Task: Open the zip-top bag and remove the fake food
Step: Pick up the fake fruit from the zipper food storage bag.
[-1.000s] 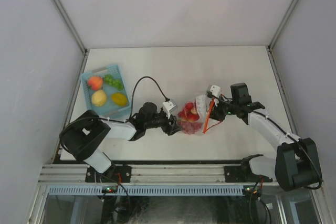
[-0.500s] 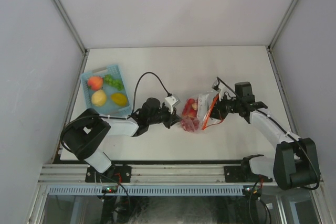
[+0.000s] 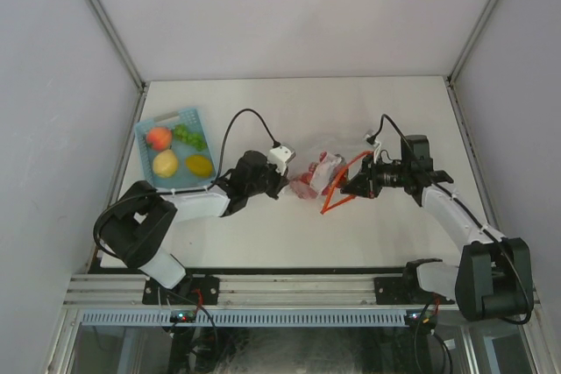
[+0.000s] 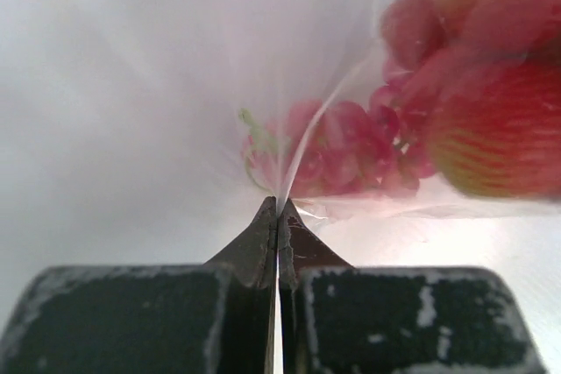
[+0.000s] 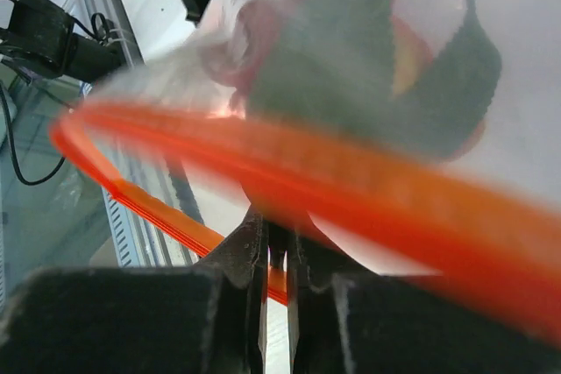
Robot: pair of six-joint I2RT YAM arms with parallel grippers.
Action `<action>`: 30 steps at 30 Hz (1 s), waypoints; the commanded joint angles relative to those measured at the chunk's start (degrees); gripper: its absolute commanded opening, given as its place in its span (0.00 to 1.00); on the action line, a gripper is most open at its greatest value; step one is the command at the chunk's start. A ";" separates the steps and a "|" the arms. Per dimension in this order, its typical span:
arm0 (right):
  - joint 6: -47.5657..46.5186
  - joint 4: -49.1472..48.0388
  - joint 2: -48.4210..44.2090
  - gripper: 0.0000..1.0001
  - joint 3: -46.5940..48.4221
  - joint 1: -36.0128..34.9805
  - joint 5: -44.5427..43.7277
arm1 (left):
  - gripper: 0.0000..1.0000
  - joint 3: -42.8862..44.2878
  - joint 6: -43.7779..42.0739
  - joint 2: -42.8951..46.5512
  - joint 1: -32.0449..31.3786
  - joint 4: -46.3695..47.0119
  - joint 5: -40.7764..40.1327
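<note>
Top view, bottom of frame: both arm bases are bolted at the near edge of the white surface (image 3: 289, 111). The left arm (image 3: 197, 203) and right arm (image 3: 451, 208) both reach inward to mid-frame.

Left jaws: pressed together. In the left wrist view the fingertips (image 4: 266, 232) meet at a point, pinching a thin fold of clear film. Behind the film are the fake food (image 4: 346, 151) pieces: a cluster of small red grape-like beads with a green stem, and a larger blurred red piece at the right edge.

Right jaws: almost closed, nipping the thin lower run of the red-orange zip strip (image 5: 166, 225). A second, thicker run crosses the frame above it. The two runs join at the left and spread apart toward the right, so the mouth gapes there.

The zip-top bag (image 3: 317, 171) sits just right of centre, stretched between the two sets of jaws. Its left end is at the left jaws and its strip side is toward the right jaws. The plastic is clear and crinkled with a whitish patch near the top, and red pieces show through it. The strip bows out on the right of the bag, with a loose tail hanging toward lower centre. Whether the bag touches the surface, I cannot tell.

Farther left, well apart from the bag, is a light-blue slotted basket (image 3: 149, 129). It holds a red-orange fruit (image 3: 159, 138), a green piece (image 3: 188, 136) and two yellow pieces (image 3: 166, 164).
</note>
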State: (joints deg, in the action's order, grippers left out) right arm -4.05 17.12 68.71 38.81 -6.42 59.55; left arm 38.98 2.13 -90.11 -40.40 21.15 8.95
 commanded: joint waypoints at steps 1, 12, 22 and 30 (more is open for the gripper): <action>-1.62 -2.00 -3.99 0.00 2.33 0.99 5.11 | 0.00 3.70 -4.76 2.06 1.42 -4.99 -7.05; -9.20 5.62 -5.78 0.00 2.36 3.15 -3.84 | 0.00 9.34 -7.82 0.77 6.60 -8.64 -4.13; -7.71 7.79 -6.53 0.00 2.41 7.54 -3.49 | 0.00 19.16 -9.53 -6.84 9.54 -15.38 0.87; -15.37 14.09 -5.74 0.00 2.40 12.71 -5.12 | 0.00 23.48 -5.54 -10.44 12.26 -16.03 3.64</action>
State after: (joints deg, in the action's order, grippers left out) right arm -14.72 28.88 63.48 38.85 3.70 53.67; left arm 57.91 -5.02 -99.74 -29.41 5.13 10.33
